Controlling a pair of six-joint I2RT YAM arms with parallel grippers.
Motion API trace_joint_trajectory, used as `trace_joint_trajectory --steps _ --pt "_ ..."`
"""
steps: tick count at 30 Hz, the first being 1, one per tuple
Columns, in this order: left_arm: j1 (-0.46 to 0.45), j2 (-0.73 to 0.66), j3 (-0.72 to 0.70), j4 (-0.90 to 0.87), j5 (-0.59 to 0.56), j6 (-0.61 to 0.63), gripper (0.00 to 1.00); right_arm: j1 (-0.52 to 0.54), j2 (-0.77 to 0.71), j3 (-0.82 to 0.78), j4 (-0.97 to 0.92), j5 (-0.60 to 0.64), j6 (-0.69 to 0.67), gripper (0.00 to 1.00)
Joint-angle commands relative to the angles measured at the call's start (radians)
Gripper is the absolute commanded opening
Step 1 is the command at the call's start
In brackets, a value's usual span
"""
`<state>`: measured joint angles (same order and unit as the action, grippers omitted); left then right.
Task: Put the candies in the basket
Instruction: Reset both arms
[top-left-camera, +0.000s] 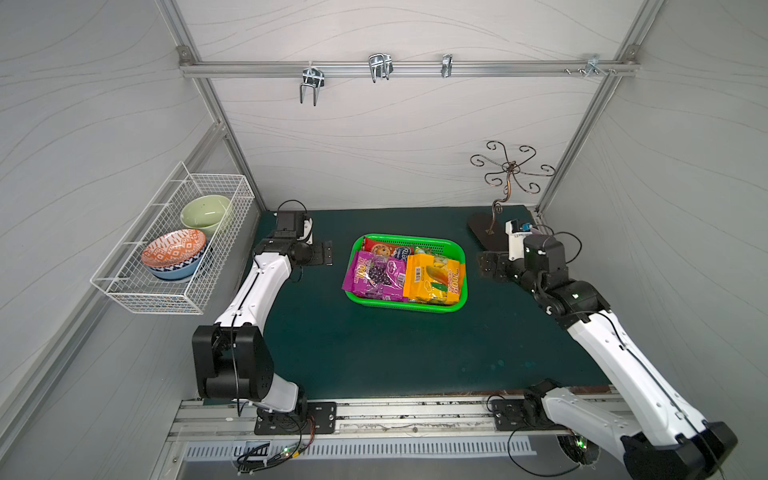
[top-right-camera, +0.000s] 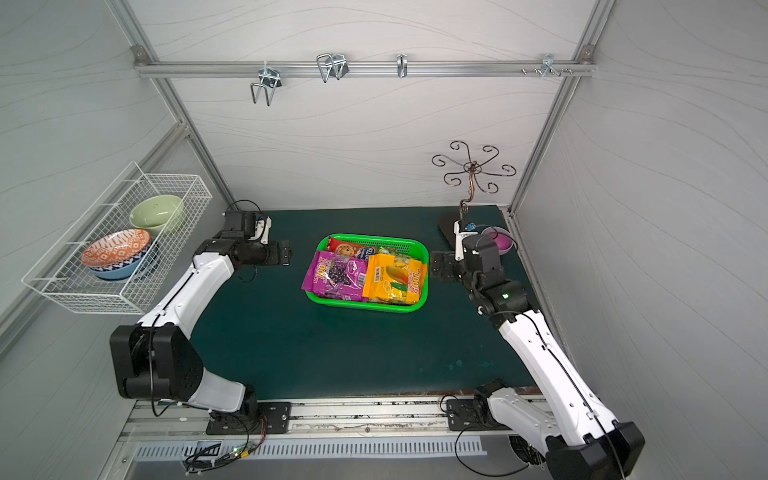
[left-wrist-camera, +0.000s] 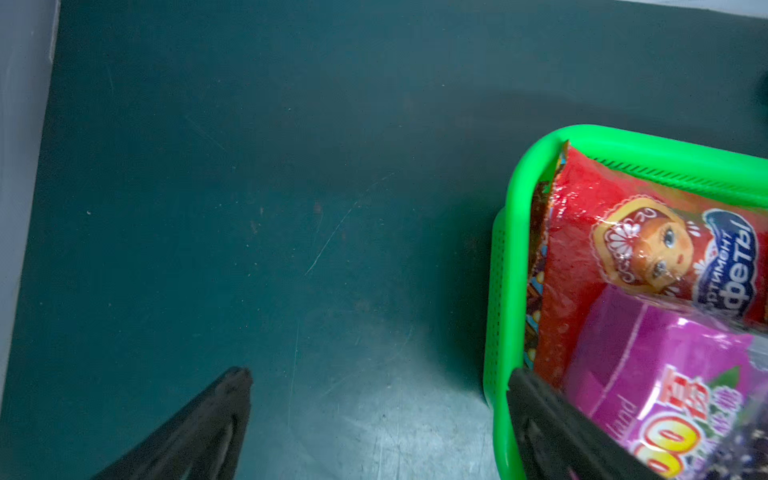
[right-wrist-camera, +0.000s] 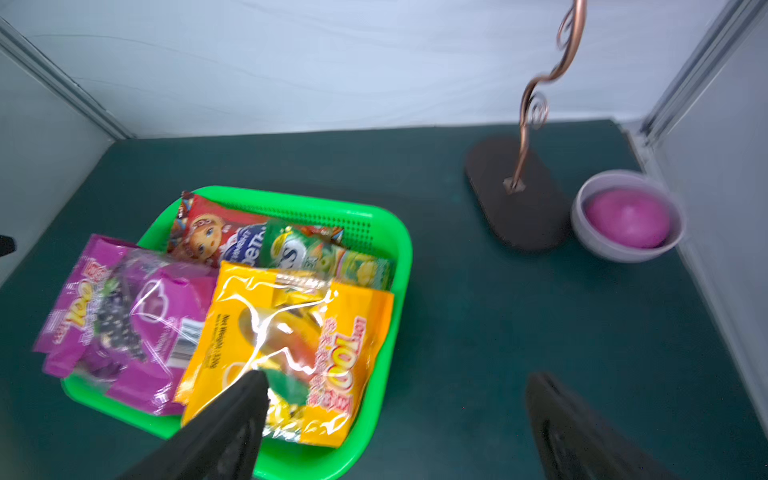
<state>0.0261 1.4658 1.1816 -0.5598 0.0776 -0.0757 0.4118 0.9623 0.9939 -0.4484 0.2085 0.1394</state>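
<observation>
Both jaws spread, empty | basket (top-left-camera: 401, 306) of candies (top-left-camera: 376, 274) between, seemingly untouched

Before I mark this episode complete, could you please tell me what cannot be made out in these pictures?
- Whatever lies beneath the purple bag and yellow-orange bag: covered in every view, so the candy count is unsure.
- Red bag: cut by the left wrist view's edge, partly under the purple bag.
- Bowl with pink inside: largely hidden behind the right arm in both top views.
</observation>
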Motion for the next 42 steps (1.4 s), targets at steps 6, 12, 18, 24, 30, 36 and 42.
trace_joint_trajectory --steps 6,12,18,24,30,36,42 --pt "0.142 -0.075 -0.432 0.644 0.054 -0.036 1.0 -0.205 -0.1 -0.448 0.467 -0.086 -0.18 0.99" --pt "0.14 -0.033 -0.632 1.038 0.115 0.024 1.0 -0.386 0.113 -0.64 0.853 -0.253 -0.109 0.99" --pt "0.05 0.044 -0.698 1.253 0.046 0.068 1.0 -0.409 0.422 -0.638 1.236 -0.315 -0.093 0.99" --pt "0.014 0.095 -0.746 1.38 -0.104 0.048 1.0 -0.357 0.587 -0.594 1.292 -0.276 -0.138 0.99" --pt "0.014 0.108 -0.748 1.401 -0.104 0.049 1.0 -0.323 0.616 -0.581 1.311 -0.178 -0.146 0.99" --pt "0.015 0.093 -0.745 1.371 -0.101 0.047 1.0 -0.335 0.616 -0.525 1.194 -0.262 -0.161 0.99" --pt "0.015 0.086 -0.755 1.383 -0.102 0.048 1.0 -0.341 0.61 -0.534 1.206 -0.277 -0.158 0.99"
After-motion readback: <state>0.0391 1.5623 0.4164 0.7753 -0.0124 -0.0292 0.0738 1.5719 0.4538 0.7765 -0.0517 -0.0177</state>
